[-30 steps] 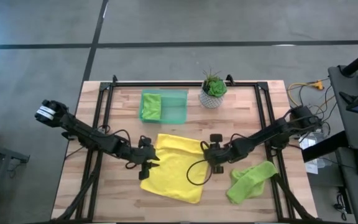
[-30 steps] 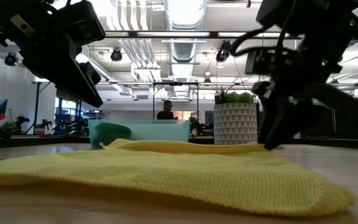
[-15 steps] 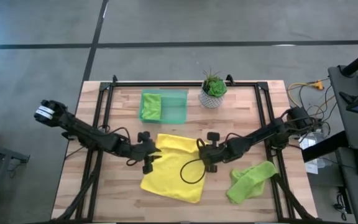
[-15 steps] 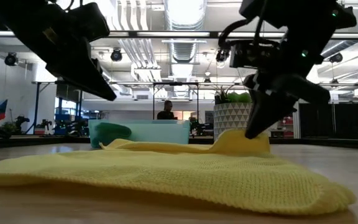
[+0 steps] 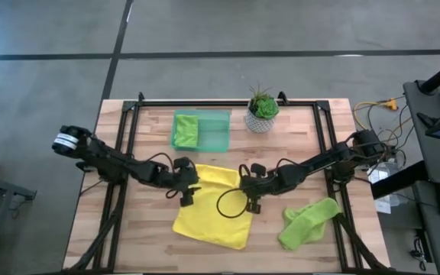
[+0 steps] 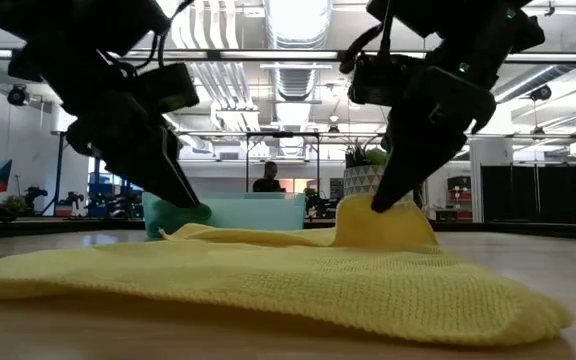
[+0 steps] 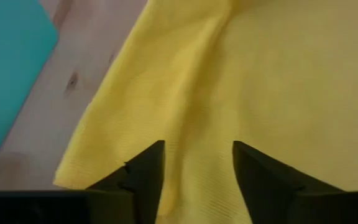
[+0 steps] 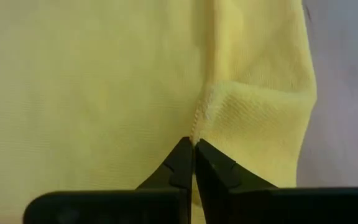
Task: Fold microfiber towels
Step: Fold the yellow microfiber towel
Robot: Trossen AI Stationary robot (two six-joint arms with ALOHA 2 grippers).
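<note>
I see the yellow towel (image 6: pixel 268 280), a soft ribbed-knit square, lying mid-surface. My right gripper (image 8: pixel 193 163) is pinched tight on its far right corner, lifting it into a peak. My left gripper (image 7: pixel 197 165) hangs with jaws apart over the far left edge, holding nothing. A crumpled lime towel (image 5: pixel 308 221) lies toward the right edge. Farther off, the translucent green tray (image 5: pixel 202 131) holds a folded green towel (image 5: pixel 185 129).

even bright overhead light, glaring ceiling lamps in low view, soft shadows, blurred wrist close-ups
</note>
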